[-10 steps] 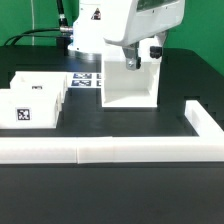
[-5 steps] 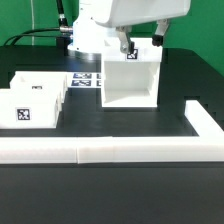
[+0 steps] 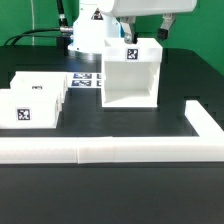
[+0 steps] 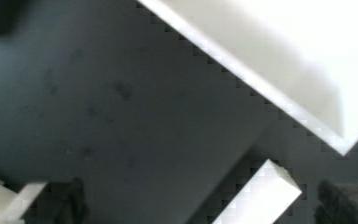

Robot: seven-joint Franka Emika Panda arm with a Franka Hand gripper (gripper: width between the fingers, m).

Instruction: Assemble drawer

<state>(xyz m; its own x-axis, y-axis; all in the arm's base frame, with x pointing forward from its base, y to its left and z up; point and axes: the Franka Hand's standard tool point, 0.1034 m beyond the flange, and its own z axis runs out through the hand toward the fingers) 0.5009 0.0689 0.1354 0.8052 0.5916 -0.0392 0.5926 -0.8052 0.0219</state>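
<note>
The drawer casing [image 3: 130, 76] is a tall white open-fronted box with a square tag on top, standing upright on the black table in the middle of the exterior view. Two white trays [image 3: 33, 102] with tags sit together at the exterior view's left. My gripper [image 3: 146, 30] hangs just above the casing's top, open and empty, touching nothing. In the wrist view my gripper [image 4: 197, 205] shows both dark fingertips [image 4: 51, 203] spread wide, with the end of the white border wall [image 4: 265, 196] between them and dark table below.
The marker board [image 3: 86, 80] lies flat between the trays and the casing. The long low white border wall [image 3: 100, 151] runs along the front and turns back at the exterior view's right [image 3: 206, 120]. The arm's base [image 3: 88, 30] stands behind.
My gripper has moved across and risen a little, clear of the casing's top. The casing stays upright in place.
</note>
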